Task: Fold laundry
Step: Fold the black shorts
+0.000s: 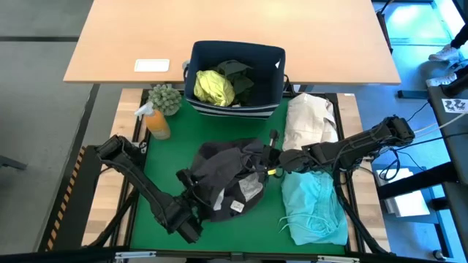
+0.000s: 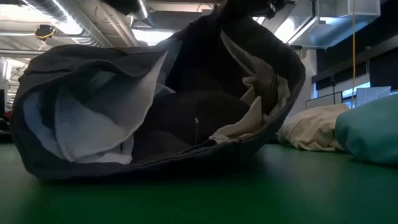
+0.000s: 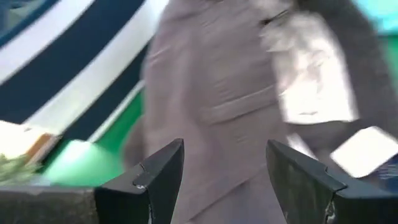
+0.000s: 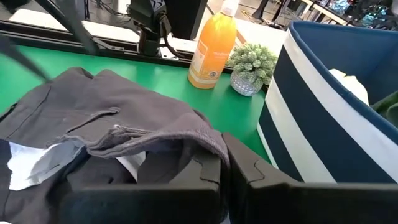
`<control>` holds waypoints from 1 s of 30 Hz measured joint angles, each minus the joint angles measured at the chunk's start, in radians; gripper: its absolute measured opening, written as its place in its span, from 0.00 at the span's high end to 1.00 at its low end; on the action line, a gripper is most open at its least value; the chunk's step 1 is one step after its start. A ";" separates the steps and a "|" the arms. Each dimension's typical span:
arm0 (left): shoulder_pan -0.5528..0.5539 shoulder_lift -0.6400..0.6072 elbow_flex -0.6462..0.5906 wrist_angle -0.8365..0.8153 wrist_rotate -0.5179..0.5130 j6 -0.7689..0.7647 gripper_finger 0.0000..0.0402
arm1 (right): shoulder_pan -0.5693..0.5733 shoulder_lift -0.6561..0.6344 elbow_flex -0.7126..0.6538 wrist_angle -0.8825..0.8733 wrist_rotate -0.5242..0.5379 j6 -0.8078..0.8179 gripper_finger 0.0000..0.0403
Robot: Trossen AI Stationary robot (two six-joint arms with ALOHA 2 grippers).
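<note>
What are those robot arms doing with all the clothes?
They are folding laundry. The right gripper is pinched shut on the edge of the charcoal grey garment in the middle of the green mat. The left gripper is open, right beside the same garment. A turquoise garment lies nearby, and a yellow-green shirt sits in the navy bin.

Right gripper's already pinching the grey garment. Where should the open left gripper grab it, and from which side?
I'd take the grey garment at its near-left hem, the loose edge lying closest to the left gripper, coming in low from the left. The right gripper lifts the opposite edge, so the cloth bulges open, and a grip across from it should let the two arms spread it flat.
</note>
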 joint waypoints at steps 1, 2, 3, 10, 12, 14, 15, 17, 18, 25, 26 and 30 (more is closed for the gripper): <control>-0.001 0.000 0.000 0.031 0.016 0.045 0.45 | -0.002 0.000 0.000 0.001 -0.001 0.001 1.00; -0.001 0.000 0.000 0.043 0.039 0.099 0.45 | -0.002 0.000 0.000 0.001 -0.001 0.002 1.00; -0.001 0.000 0.000 0.042 0.065 0.153 0.45 | -0.002 0.000 0.000 0.001 -0.004 0.002 1.00; -0.007 0.003 -0.040 -0.044 0.106 0.506 0.45 | -0.001 0.000 0.000 0.002 -0.019 0.003 1.00; -0.005 0.003 -0.054 -0.048 0.093 0.553 0.45 | -0.001 0.000 0.000 0.002 -0.019 0.003 1.00; 0.001 0.003 -0.072 -0.045 0.093 0.589 0.45 | -0.001 0.000 0.000 0.002 -0.019 0.003 1.00; 0.006 0.003 -0.085 -0.044 0.092 0.595 0.45 | -0.001 0.000 0.000 0.002 -0.019 0.003 1.00; 0.016 0.003 -0.115 -0.039 0.095 0.603 0.45 | -0.001 0.000 0.000 0.002 -0.019 0.003 1.00; 0.020 0.003 -0.130 -0.036 0.096 0.604 0.45 | -0.001 0.000 0.000 0.002 -0.019 0.003 1.00; 0.036 0.005 -0.210 -0.021 0.001 0.609 0.45 | -0.001 0.000 0.000 0.002 -0.019 0.003 1.00; 0.036 0.005 -0.212 -0.021 -0.024 0.611 0.45 | -0.001 0.000 0.000 0.002 -0.019 0.003 1.00; 0.028 0.005 -0.213 -0.021 -0.127 0.614 0.50 | -0.001 0.000 0.000 0.001 -0.019 0.003 1.00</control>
